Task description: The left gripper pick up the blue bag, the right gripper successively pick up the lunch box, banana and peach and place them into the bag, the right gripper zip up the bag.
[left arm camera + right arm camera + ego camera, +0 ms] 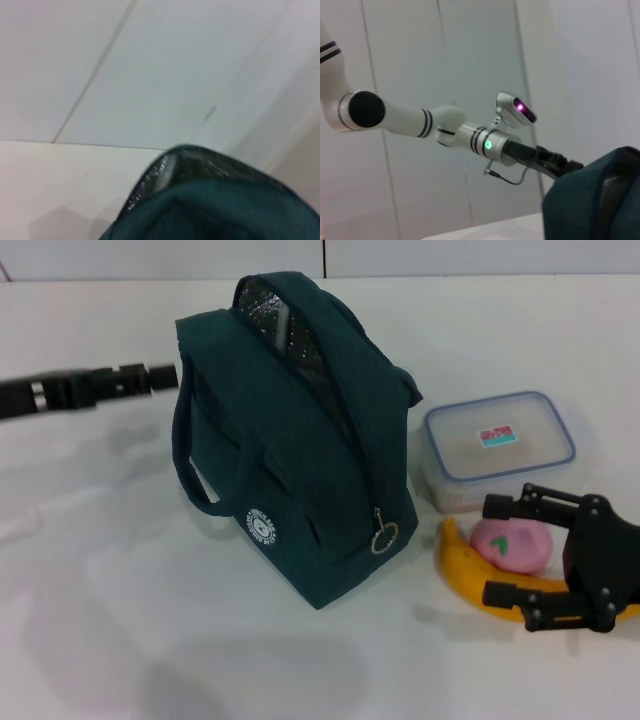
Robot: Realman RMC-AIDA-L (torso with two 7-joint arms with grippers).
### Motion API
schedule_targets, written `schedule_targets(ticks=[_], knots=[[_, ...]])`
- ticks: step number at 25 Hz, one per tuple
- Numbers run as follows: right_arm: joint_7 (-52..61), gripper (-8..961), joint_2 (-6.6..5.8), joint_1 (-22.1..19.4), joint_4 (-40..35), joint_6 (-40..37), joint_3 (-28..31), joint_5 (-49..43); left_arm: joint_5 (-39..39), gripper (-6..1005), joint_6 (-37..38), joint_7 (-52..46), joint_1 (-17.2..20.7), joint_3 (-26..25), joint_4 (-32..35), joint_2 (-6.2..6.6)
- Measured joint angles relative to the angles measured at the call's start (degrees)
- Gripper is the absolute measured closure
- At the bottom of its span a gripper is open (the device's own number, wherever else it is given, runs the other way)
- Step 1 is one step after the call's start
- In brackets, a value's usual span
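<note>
1. Head view: you see the blue bag [300,450] standing upright on the white table [120,620], its top zip undone so the silver lining shows, and the metal ring pull [384,537] hanging low at the near end of the zip line. One rope handle droops down the bag's left face above the round white logo [263,526].
2. Head view: the left gripper [150,379] reaches in from the left edge, level with the bag's upper left corner and just beside it. You cannot tell whether its fingers are parted or closed, nor whether they touch the fabric.
3. Head view: the right gripper [512,550] sits low at the right, its two fingers spread wide and holding nothing. The peach [510,543] lies below those fingers, resting against the banana [470,565], which curves along the table in front of it.
4. Head view: the lunch box [497,447], lid on, stands on the table behind the peach and close to the bag's right side.
5. Left wrist view: you see only the bag's open top edge [210,200] with foil lining, against the wall.
6. Right wrist view: the left arm [420,122] shows its green light, and its black end runs down to the bag's corner [592,200], where the fingers are hidden.
</note>
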Motion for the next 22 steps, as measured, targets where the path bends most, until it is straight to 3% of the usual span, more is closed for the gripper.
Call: schedule_targets(ticks=[4,11,15,22], knots=[[0.0,96,-0.26,-0.7,0.1,0.5,1.6,0.0,0.5,169,1.3,-15.9,-0.6,0.8,7.3,0.37],[-1.2,96,-0.35,-1.1,0.1,0.7,2.6,0.1,4.5,181,4.3,-38.5,-0.3,5.9,24.0,-0.88],[-1.4,97,-0.39,-1.1,-0.1,0.9,2.6,0.1,9.1,188,4.3,-44.2,-1.1,8.9,27.1,-1.45],[-1.5,96,-0.48,-1.0,-0.1,1.1,2.6,0.1,12.9,200,4.2,-44.7,-3.3,11.4,26.8,-3.52]])
